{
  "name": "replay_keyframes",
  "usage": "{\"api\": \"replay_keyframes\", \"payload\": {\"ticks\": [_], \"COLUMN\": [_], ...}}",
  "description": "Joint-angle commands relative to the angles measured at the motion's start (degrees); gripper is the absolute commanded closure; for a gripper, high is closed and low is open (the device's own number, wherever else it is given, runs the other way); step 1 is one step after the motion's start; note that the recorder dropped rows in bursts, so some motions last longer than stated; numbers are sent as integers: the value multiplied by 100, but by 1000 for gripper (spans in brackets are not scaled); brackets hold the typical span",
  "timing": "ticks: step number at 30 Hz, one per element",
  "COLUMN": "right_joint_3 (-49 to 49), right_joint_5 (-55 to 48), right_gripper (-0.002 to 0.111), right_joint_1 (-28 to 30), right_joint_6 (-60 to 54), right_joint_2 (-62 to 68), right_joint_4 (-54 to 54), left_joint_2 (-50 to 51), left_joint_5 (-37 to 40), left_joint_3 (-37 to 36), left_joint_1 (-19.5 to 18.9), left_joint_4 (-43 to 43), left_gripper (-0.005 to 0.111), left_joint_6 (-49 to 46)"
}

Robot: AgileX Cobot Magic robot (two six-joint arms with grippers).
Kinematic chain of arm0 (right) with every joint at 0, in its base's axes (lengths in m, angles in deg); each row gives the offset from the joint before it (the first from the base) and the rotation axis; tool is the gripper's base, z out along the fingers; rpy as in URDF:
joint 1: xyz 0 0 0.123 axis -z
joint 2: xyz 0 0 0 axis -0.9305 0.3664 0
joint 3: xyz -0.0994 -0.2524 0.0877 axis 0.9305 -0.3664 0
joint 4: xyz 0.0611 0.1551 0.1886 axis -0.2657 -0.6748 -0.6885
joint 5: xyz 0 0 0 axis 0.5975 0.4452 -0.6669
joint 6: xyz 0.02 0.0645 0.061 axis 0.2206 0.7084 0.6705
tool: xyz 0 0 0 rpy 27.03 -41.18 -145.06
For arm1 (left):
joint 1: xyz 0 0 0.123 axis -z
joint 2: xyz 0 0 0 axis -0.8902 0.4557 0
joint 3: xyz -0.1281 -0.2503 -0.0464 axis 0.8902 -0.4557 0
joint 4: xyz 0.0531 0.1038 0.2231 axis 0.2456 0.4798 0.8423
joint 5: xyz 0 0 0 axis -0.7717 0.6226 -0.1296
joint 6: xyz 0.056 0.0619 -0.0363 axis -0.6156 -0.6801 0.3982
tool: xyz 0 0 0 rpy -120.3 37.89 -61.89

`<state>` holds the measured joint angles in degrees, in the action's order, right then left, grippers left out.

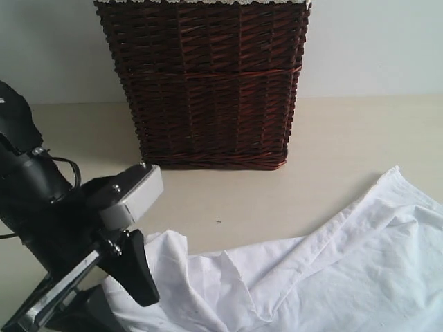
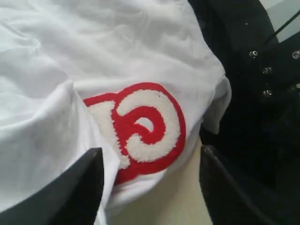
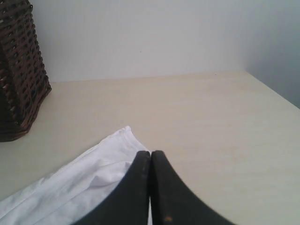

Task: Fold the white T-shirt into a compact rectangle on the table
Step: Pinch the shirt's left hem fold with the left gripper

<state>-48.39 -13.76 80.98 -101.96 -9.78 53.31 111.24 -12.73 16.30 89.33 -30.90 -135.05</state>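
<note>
Wicker basket (image 1: 208, 90) upright on table (image 1: 346, 138), interior unseen

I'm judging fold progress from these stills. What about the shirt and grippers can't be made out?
White T-shirt: exterior view, frame edges cut off its lower and right parts.
Lettering: left wrist view, a cloth fold overlaps it; the word is unreadable.
Right gripper: outside the exterior view; its own shut jaws hide any contact with cloth.

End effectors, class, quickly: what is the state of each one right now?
Left end effector: open, over the white T-shirt.
Right end effector: closed, nothing visibly held.
</note>
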Motion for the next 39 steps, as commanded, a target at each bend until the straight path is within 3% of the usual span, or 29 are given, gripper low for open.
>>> {"api": "replay_keyframes", "payload": {"ticks": [1, 5, 8, 18, 27, 30, 35, 39], "right_joint_3": [-25, -25, -25, -25, -25, -25, -25, -25], "right_joint_5": [56, 56, 56, 56, 56, 56, 56, 56], "right_gripper": [108, 108, 108, 108, 108, 108, 108, 108], "right_joint_1": [-13, -13, -13, -13, -13, -13, -13, -13], "right_joint_6": [6, 6, 6, 6, 6, 6, 6, 6], "right_joint_2": [-35, -35, -35, -35, -35, -35, -35, -35], "right_joint_4": [16, 16, 16, 16, 16, 16, 16, 16], "left_joint_2": [-343, -359, -145, 798, 859, 859, 859, 848], "left_joint_5": [86, -689, -1224, -1586, -1540, -1524, -1454, -1197], "left_joint_3": [486, 980, 1008, 913, 890, 753, 602, 602], "left_joint_1": [-350, -585, -508, -232, -232, -232, -232, -232], "left_joint_4": [-163, -592, -714, -643, -153, -166, -166, -189], "left_gripper": [48, 48, 48, 48, 48, 60, 106, 107], "left_joint_6": [124, 124, 124, 271, 295, 295, 240, 251]}}
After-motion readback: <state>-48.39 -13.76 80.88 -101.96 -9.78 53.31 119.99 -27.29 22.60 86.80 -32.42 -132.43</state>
